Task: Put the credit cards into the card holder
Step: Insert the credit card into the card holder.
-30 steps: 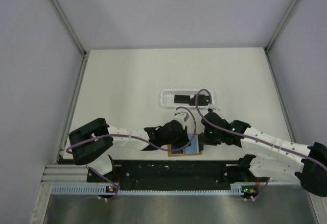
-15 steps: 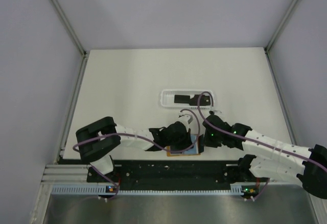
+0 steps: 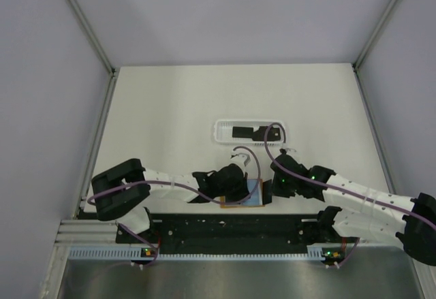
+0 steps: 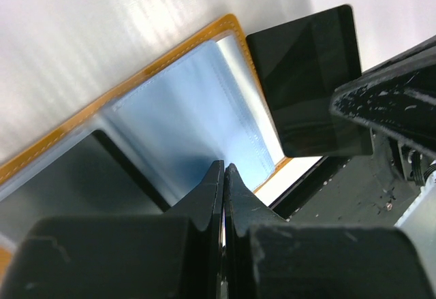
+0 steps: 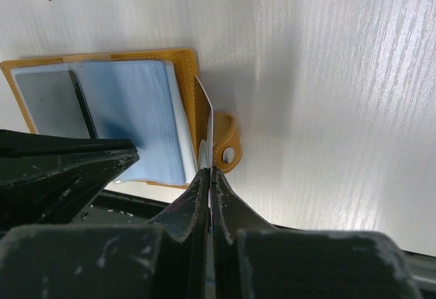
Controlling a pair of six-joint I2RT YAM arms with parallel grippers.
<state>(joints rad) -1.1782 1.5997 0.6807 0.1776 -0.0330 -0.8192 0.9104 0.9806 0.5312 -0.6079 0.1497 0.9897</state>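
**Top view:** On a white desk (image 3: 170, 108), an orange card holder (image 3: 254, 197) lies open at the near edge. Its long axis runs left to right and its pale blue sleeves face up. The left pincer (image 3: 245, 190) reaches over its left half, and the right pincer (image 3: 268, 191) sits at its right end. Farther back, a white tray (image 3: 221, 130) holds dark cards (image 3: 243, 132).

**Left wrist view:** The left pincer (image 4: 223, 171) is fully closed with nothing visible between its jaws. Its tips are against the blue sleeves. A black card (image 4: 310, 81) tilts just beside the holder's orange border.

**Right wrist view:** The right pincer (image 5: 208, 176) is clamped on the black card (image 5: 204, 118). The card is seen edge-on, parallel to the holder's short side, next to the snap tab (image 5: 228, 152).
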